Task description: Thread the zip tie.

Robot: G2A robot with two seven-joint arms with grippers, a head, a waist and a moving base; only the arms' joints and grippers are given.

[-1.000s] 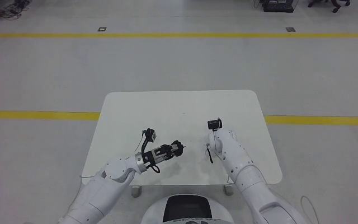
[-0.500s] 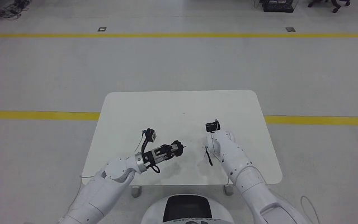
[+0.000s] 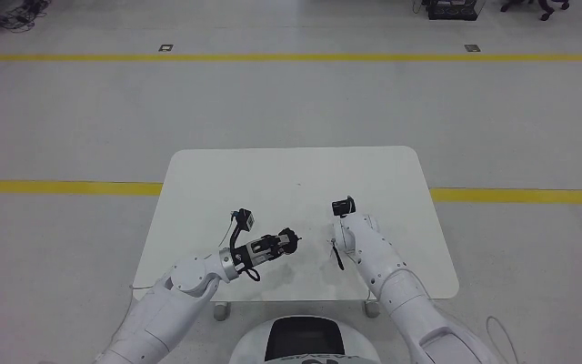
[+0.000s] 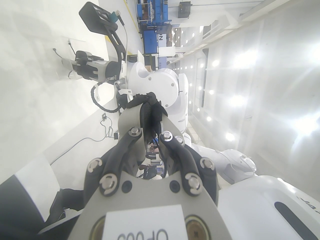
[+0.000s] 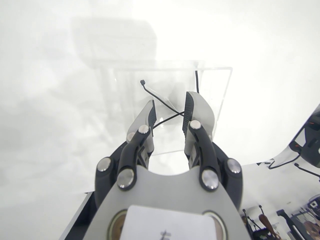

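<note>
Pointing toward 3 o'clock, the left gripper [image 3: 293,238] is held level above the white table [image 3: 291,173], forearm stretched in from 7 o'clock. Its fingers are pressed together; whether they pinch anything is unclear. At 3 o'clock from it, the right gripper [image 5: 170,101] points down, fingers spread apart over the black zip tie [image 5: 160,99], whose strands cross on a clear plate [image 5: 212,81].

Zip tie [image 5: 162,100] on clear plate [image 5: 217,81] on table [image 3: 273,182], under right gripper [image 5: 170,98]; left gripper [image 3: 293,238] over table to its left, apart.
</note>
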